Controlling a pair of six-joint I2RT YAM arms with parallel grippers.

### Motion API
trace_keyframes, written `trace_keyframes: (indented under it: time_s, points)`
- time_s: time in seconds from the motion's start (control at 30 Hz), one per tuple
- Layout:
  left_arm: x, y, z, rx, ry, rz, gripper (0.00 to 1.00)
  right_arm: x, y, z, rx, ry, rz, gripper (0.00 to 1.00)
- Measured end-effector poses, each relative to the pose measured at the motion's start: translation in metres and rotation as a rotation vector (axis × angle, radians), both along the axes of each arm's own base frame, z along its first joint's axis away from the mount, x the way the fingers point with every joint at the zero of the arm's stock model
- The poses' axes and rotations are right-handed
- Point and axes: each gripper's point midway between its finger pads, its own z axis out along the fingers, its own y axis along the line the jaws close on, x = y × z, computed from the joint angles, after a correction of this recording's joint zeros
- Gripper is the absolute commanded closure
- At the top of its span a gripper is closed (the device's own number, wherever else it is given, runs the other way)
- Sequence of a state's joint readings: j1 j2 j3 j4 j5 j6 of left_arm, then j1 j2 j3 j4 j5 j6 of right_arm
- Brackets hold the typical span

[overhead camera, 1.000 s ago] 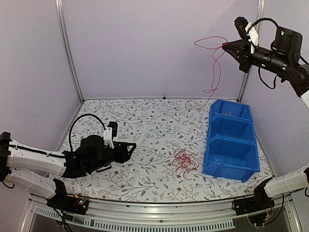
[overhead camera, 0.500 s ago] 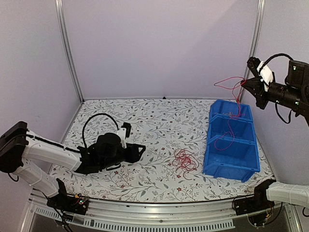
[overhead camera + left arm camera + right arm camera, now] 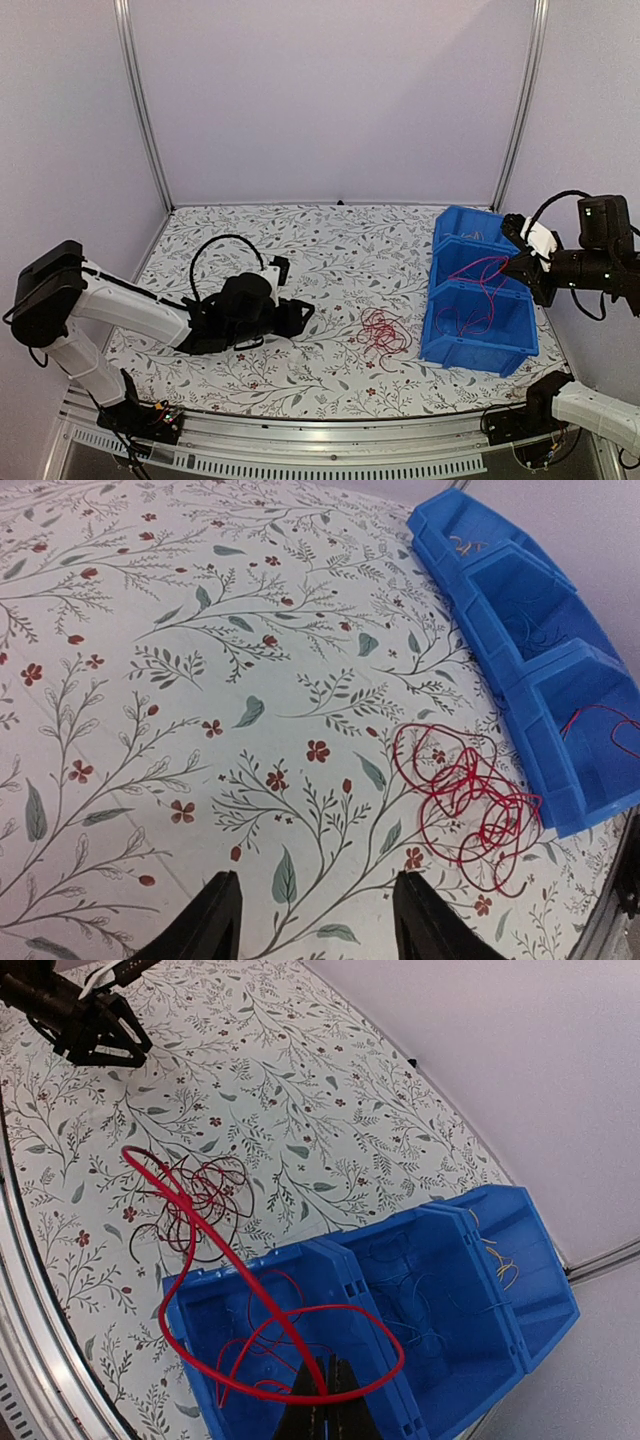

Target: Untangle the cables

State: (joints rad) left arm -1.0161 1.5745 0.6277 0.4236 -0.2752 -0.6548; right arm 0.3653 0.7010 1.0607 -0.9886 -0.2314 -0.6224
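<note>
Cables [image 3: 383, 335] lie in a loose red tangle on the flowered table [image 3: 300, 250], just beside the near corner of the blue bin [image 3: 470, 350]. The tangle is roughly round, with stray loops and no clear long axis.

My left gripper [image 3: 300, 318] hovers low over the table, jaws half open and empty. It points at the cables, which sit ahead of it and a little to its right, near but apart. In the left wrist view they show up beyond and to the right of my fingertips.

My right gripper [image 3: 527, 262] hangs over the far side of the bin, pinched on one red wire [image 3: 480, 268]. That wire loops down from the tips into the bin's nearest compartment. The bin stands between this gripper and the cables.

I judge my left arm the nearer one. It has a straight, unblocked reach, forward and slightly rightward.
</note>
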Motion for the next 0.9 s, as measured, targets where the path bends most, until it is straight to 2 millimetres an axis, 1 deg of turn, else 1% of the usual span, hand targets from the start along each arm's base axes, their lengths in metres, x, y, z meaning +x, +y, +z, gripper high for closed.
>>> trace_keyframes:
  time_s: [0.07,0.2,0.27,0.4,0.5,0.57,0.6,0.63,0.67,0.7,0.8,0.9]
  points:
    - [0.000,0.000,-0.003,0.005,0.006,-0.001,0.49,-0.010,-0.002,-0.013,-0.014,0.049,0.007,1.00]
    - [0.003,-0.002,-0.008,0.013,0.020,-0.003,0.49,-0.023,-0.007,-0.032,-0.041,0.114,0.010,1.00]
    - [0.004,-0.003,-0.010,0.018,0.027,-0.006,0.49,-0.027,-0.010,-0.052,-0.067,0.168,0.002,1.00]
    - [0.003,-0.006,-0.010,0.010,0.038,-0.019,0.49,-0.029,-0.020,-0.109,-0.164,0.333,-0.033,1.00]
    - [0.002,-0.008,-0.009,0.004,0.044,-0.033,0.49,-0.026,-0.027,-0.135,-0.226,0.412,-0.068,1.00]
    - [0.001,-0.009,-0.009,0.003,0.045,-0.035,0.49,-0.022,-0.030,-0.144,-0.253,0.435,-0.091,1.00]
    - [0.001,-0.009,-0.009,0.002,0.046,-0.037,0.49,-0.019,-0.032,-0.146,-0.260,0.439,-0.102,0.96]
    - [0.001,-0.009,-0.009,0.002,0.047,-0.039,0.49,-0.015,-0.033,-0.148,-0.270,0.441,-0.117,0.87]
    - [0.001,-0.009,-0.009,0.001,0.048,-0.040,0.49,-0.013,-0.034,-0.149,-0.273,0.444,-0.124,0.76]
    - [0.000,-0.009,-0.009,0.000,0.048,-0.042,0.49,-0.010,-0.035,-0.152,-0.282,0.449,-0.133,0.68]
    - [-0.001,-0.011,-0.009,-0.003,0.053,-0.051,0.49,-0.004,-0.038,-0.163,-0.314,0.477,-0.156,0.55]
    - [-0.003,-0.013,-0.009,-0.007,0.058,-0.064,0.49,-0.002,-0.041,-0.168,-0.341,0.497,-0.160,0.49]
